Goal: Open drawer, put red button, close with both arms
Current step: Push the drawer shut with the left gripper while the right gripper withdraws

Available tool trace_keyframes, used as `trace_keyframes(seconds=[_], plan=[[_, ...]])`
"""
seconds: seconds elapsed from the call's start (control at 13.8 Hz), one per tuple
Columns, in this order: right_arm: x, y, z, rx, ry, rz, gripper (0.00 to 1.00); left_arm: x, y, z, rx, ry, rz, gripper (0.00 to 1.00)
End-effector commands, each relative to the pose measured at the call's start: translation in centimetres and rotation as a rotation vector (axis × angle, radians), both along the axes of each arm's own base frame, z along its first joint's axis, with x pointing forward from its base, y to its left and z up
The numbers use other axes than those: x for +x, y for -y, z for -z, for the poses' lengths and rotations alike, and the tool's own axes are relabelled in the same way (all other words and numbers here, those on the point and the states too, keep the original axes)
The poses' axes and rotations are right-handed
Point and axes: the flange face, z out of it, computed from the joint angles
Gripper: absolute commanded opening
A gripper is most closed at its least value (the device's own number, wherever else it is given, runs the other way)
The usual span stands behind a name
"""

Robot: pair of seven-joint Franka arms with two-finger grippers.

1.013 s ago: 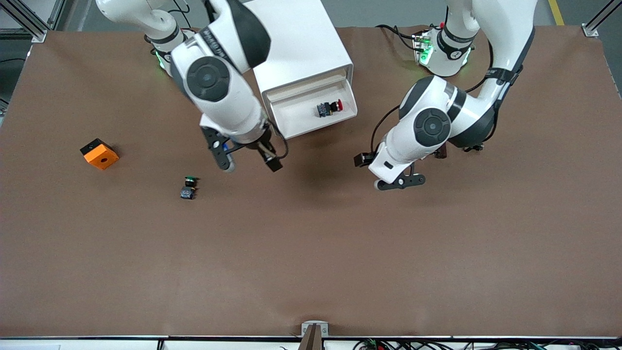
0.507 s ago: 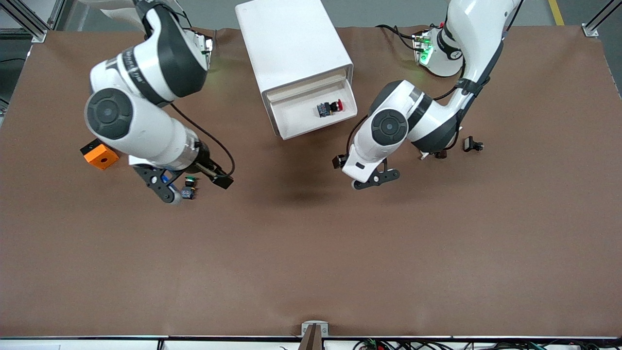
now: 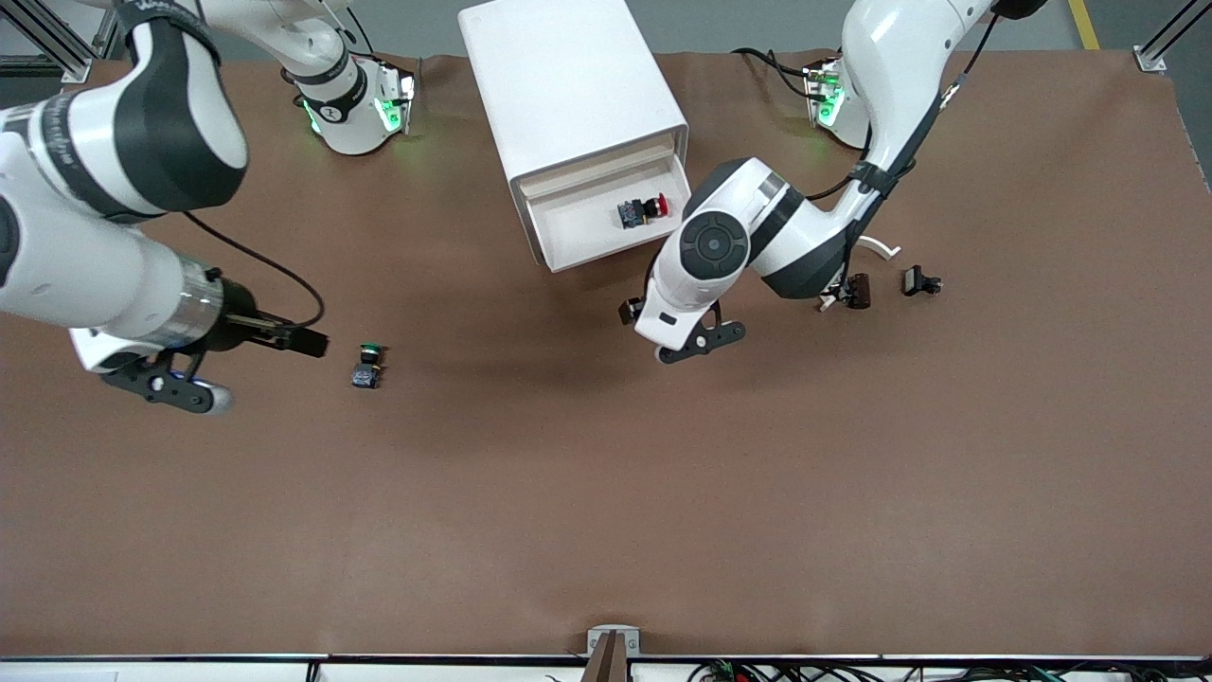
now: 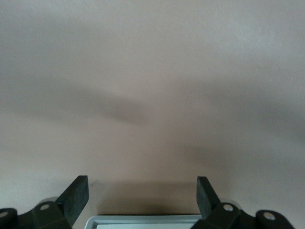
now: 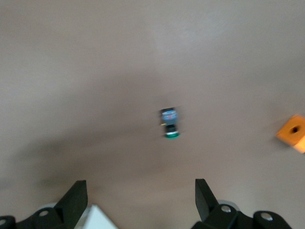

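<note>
red button (image 3: 647, 208) in drawer (image 3: 579, 237) | drawer pulled out of cabinet (image 3: 568, 85)

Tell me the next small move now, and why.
Probably bring the left gripper up to the front of the open drawer to start pushing it shut. The red button already lies inside, both sets of jaws are open and empty, and the right gripper hangs over bare table near the green button.

arms (image 3: 729, 246): my glossy white shells, black joint rings, round dark caps | black cables trail along both forearms | bases glow green | left gripper (image 4: 142, 200), right gripper (image 5: 140, 200): black fingers, silver screws
</note>
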Motion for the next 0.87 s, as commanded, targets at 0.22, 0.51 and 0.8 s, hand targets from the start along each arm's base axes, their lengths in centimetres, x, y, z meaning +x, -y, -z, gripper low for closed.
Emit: trace_keyframes(seconds=[0.22, 0.51, 0.8], plan=[[-0.3, 8.4, -2.9, 0.024, 0.004, -0.24, 1.0, -3.7, 4.3, 1.4, 0.025, -0.026, 0.012, 1.0], [-1.4, 11.8, -4.9, -0.003, -0.001, -0.252, 1.0, -5.5, 5.7, 2.8, 0.047, -0.053, 0.007, 1.0], [-1.9, 12.4, -7.1, -0.047, -0.005, -0.24, 1.0, -6.7, 6.9, 2.1, -0.018, -0.144, -0.047, 1.0]])
